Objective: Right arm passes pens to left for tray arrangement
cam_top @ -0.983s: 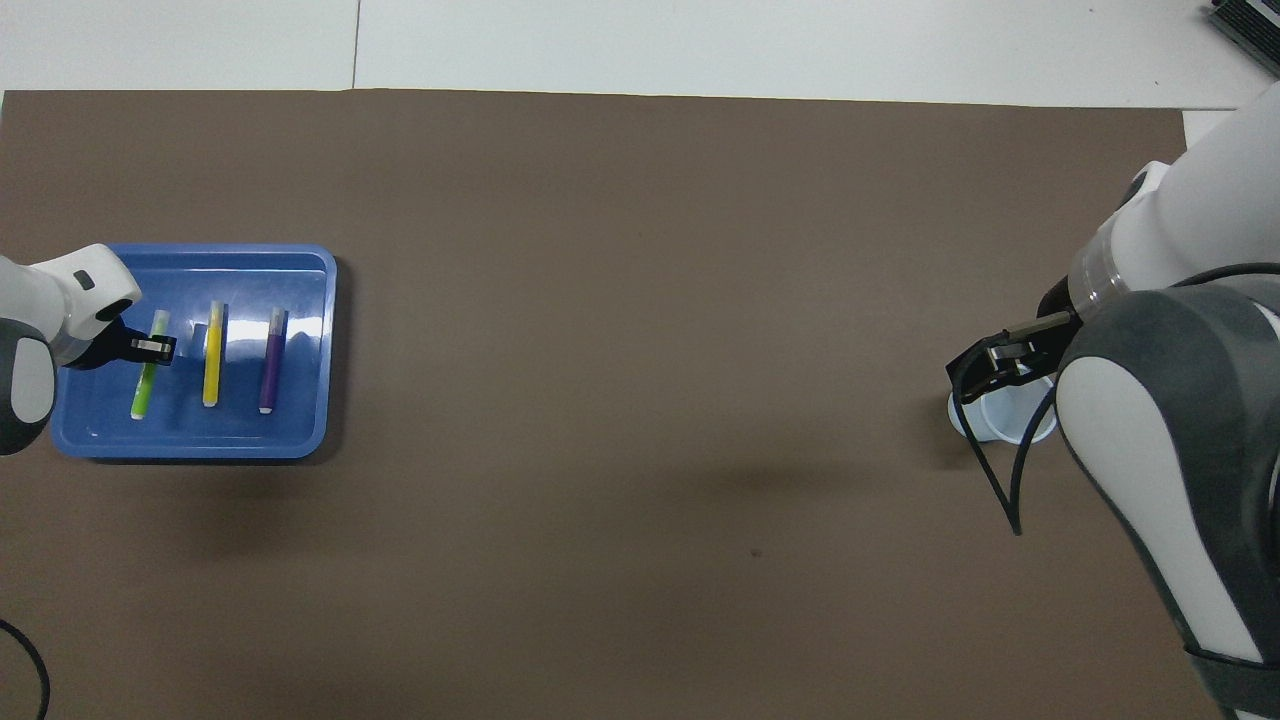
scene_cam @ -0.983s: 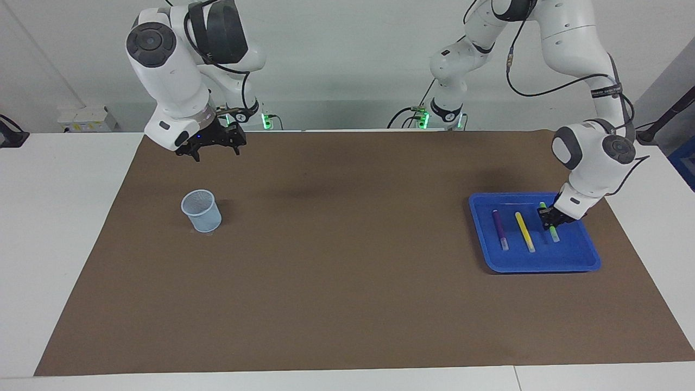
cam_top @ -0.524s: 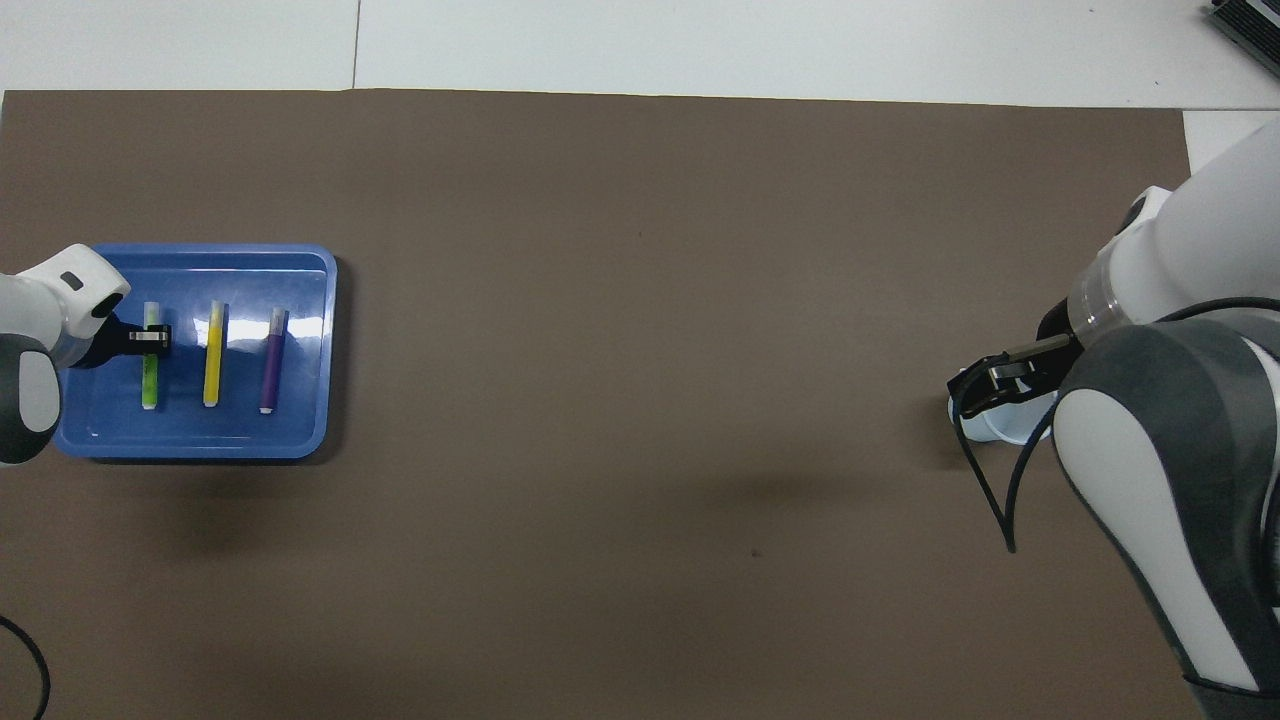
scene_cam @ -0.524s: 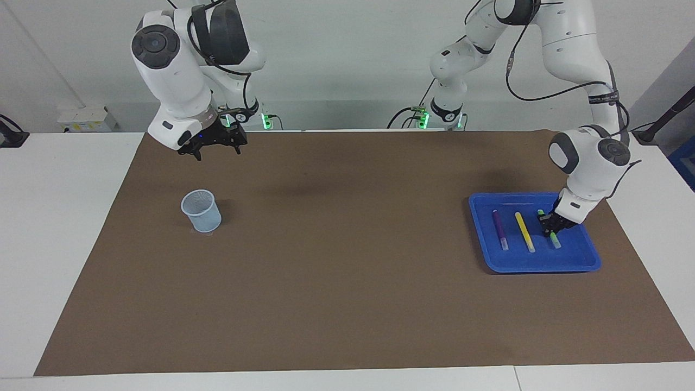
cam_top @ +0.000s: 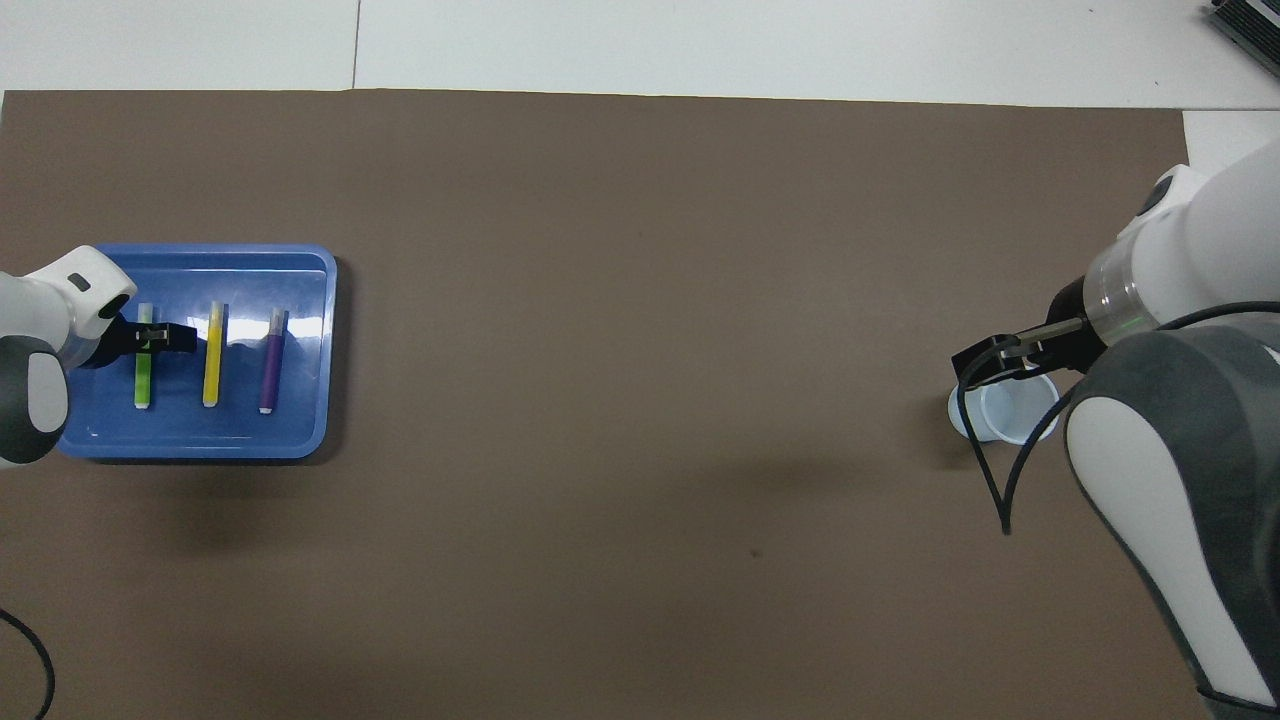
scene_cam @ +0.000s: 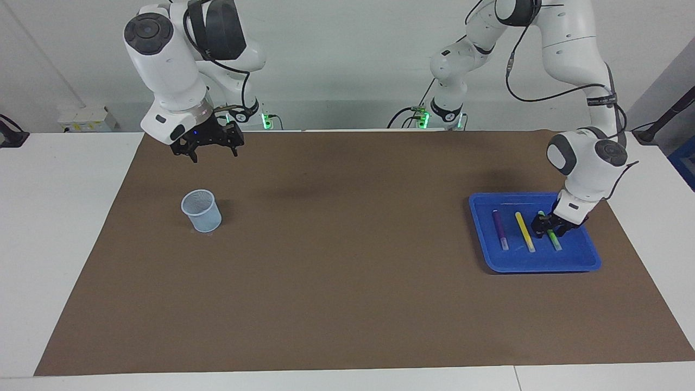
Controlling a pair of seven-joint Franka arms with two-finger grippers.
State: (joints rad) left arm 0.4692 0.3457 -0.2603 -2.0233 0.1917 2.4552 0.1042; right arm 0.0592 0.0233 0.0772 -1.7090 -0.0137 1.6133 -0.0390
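Note:
The blue tray [scene_cam: 543,264] [cam_top: 300,270] lies on the brown mat at the left arm's end of the table. Three pens lie side by side in it: purple [scene_cam: 500,229] [cam_top: 271,360], yellow [scene_cam: 524,232] [cam_top: 212,355] and green [scene_cam: 554,239] [cam_top: 143,385]. My left gripper [scene_cam: 550,228] [cam_top: 160,338] is down in the tray and open, one finger on each side of the green pen's middle. My right gripper [scene_cam: 206,149] [cam_top: 1000,360] hangs open and empty over the mat at the right arm's end.
A small pale blue mesh cup [scene_cam: 201,210] [cam_top: 1005,415] stands upright on the mat at the right arm's end and looks empty. The brown mat [scene_cam: 347,260] covers most of the white table.
The left gripper straightened the tilted green pen parallel to the yellow one, then opened and let go of it. The right gripper shifted slightly.

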